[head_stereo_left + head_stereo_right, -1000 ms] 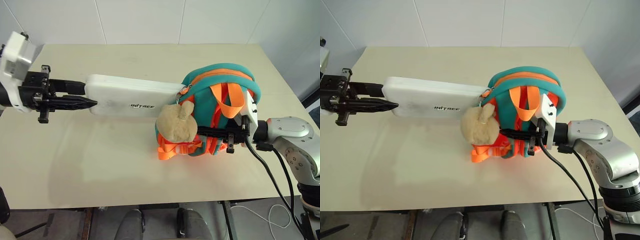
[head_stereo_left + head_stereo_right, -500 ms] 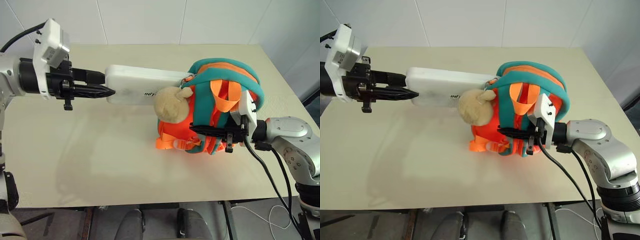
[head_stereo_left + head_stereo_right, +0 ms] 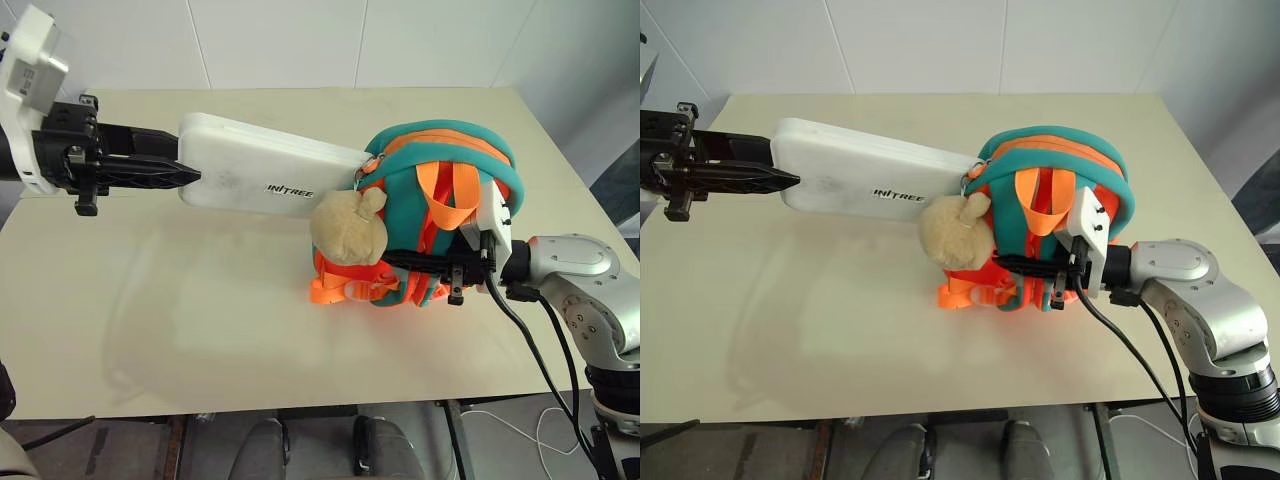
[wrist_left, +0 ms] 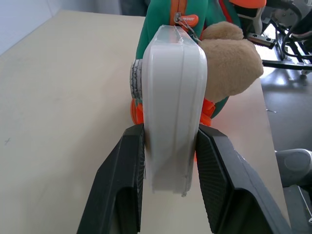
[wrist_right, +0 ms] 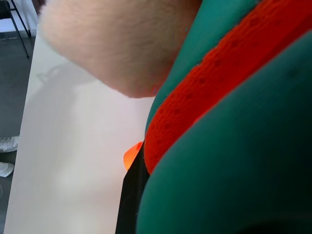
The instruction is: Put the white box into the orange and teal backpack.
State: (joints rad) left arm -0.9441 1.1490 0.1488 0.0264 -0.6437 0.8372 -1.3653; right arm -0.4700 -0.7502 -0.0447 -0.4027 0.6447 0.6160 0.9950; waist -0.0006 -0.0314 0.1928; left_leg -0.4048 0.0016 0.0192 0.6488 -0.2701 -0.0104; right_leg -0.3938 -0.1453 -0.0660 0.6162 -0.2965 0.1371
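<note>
Box [image 3: 265, 177] clamped between my left fingers [image 4: 124, 195] by its near short end, one black finger on each broad face, seen clearly in the left wrist view. My left arm comes in from the left side of the tabletop [image 3: 200, 320], with the fingers pointing level toward the right, along the box's length.

Box long axis runs left to right across the tabletop, sloping slightly toward me at its far end. That far end points at the backpack [image 3: 440, 215] and meets its teal rim next to the zipper pull; I cannot tell how far it has gone inside. Most of the box is outside the bag and raised above the tabletop. Dark lettering on the broad face toward me sits near the bag end.

My right arm reaches in from the right with its forearm roughly level and the fingers [image 3: 420, 262] pointing left. They are closed on the backpack's front, low down among the orange and teal straps. The right wrist view shows teal and orange fabric pressed close against them.

Backpack sits right of centre on the tabletop. The plush toy [image 3: 348, 228] hangs at its left side, just under the box's far end.
</note>
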